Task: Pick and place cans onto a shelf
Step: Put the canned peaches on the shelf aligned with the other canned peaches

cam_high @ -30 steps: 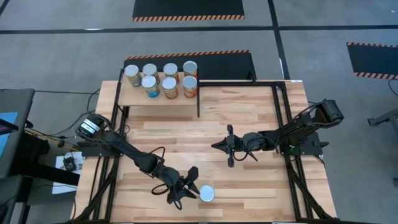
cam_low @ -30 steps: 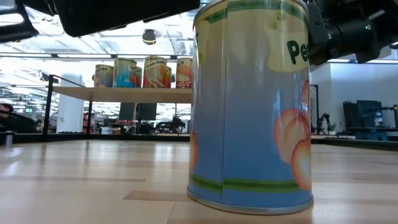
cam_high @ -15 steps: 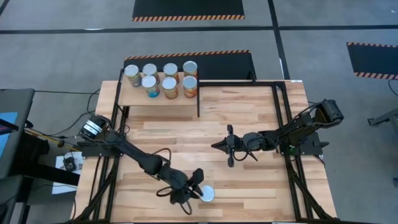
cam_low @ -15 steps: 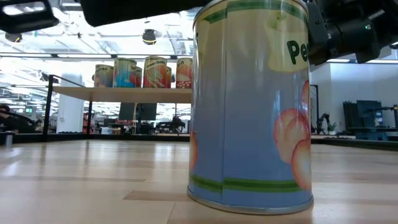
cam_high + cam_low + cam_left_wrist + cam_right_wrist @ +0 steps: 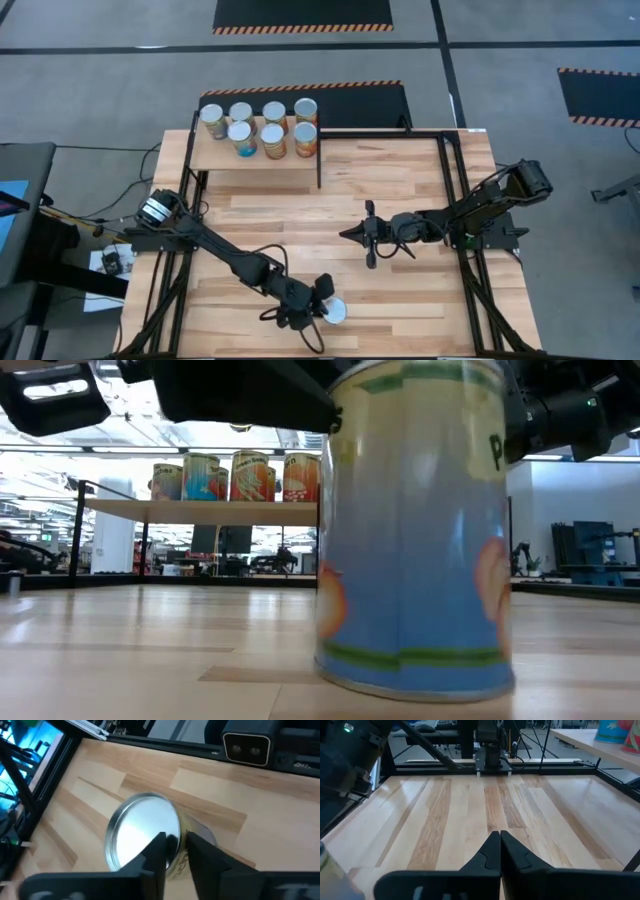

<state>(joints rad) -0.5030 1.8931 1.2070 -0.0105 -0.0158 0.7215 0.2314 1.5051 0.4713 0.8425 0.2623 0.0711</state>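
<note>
My left gripper (image 5: 322, 308) jaws pinching the last can's (image 5: 333, 312) rim, can upright, right gripper (image 5: 366, 235) jaws shut, seven cans (image 5: 264, 127) on shelf (image 5: 215, 152)

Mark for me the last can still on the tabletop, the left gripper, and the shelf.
Blue-labelled tin can with shiny silver lid (image 5: 333, 311), high view, on its lid.
Dark two-finger left gripper (image 5: 318, 302), high view, between its fingertips at the can.
Raised light-wood shelf (image 5: 215, 154), high view, on a bare front part of its top.
</note>
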